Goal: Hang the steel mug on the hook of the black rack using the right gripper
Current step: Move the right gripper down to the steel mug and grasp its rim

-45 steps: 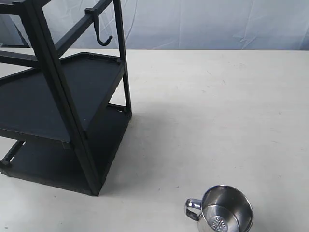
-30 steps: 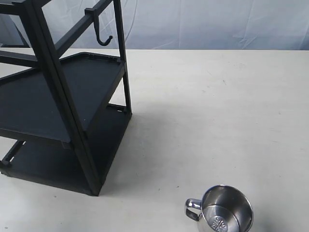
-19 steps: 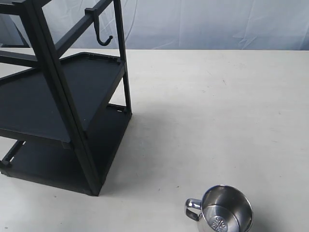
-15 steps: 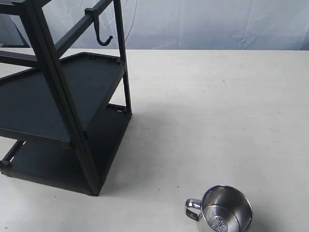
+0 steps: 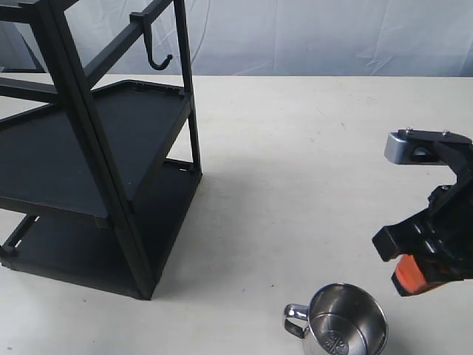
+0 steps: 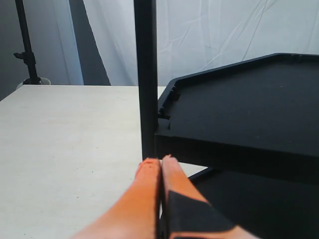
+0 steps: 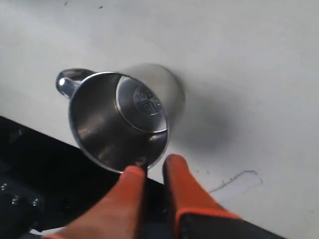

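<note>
The steel mug point(image 5: 347, 322) stands upright on the table near the front edge, its looped handle point(image 5: 294, 319) pointing toward the black rack point(image 5: 96, 148). The hook point(image 5: 157, 59) hangs bare from the rack's upper crossbar, far from the mug. My right gripper point(image 5: 414, 277) hovers just right of the mug and slightly above it. In the right wrist view its orange fingertips point(image 7: 154, 167) stand a narrow gap apart beside the mug's rim point(image 7: 124, 114), holding nothing. My left gripper point(image 6: 160, 160) is shut and empty, close to a rack post point(image 6: 145, 74).
The white table point(image 5: 310, 148) stretches between rack and mug. The rack's tray shelves point(image 6: 239, 104) fill the left of the exterior view. A pale curtain hangs behind the table.
My right arm has come into the exterior view from the right and now hangs beside the mug. Mug and rack have not moved.
</note>
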`<state>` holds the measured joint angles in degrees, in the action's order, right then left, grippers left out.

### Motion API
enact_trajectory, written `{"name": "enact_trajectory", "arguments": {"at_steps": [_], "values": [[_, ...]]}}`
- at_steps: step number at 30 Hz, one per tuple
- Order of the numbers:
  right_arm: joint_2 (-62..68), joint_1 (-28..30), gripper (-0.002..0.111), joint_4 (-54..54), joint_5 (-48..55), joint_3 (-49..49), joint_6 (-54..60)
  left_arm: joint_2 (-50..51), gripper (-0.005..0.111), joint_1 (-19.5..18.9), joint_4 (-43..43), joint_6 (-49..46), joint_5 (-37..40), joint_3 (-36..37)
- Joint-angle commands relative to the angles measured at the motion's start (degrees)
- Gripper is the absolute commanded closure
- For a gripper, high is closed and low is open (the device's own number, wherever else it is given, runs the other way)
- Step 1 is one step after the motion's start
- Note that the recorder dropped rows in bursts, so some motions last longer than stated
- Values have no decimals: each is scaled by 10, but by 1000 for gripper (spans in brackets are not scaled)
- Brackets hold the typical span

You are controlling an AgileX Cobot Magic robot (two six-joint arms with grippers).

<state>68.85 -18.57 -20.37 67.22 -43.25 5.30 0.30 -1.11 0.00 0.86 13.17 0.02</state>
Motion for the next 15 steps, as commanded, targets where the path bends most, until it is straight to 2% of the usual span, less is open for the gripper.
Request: {"name": "enact_trajectory", "arguments": {"at_steps": [1,3,15], "values": [[1,-6,61,-20,-28,3,35,-3,105,1,0,1,1,0],[1,-6,50,-20,-41,3,35,-3,105,1,0,1,1,0],[57,-6,54,-29,-96,75,35,-3,105,1,0,1,1,0]]}}
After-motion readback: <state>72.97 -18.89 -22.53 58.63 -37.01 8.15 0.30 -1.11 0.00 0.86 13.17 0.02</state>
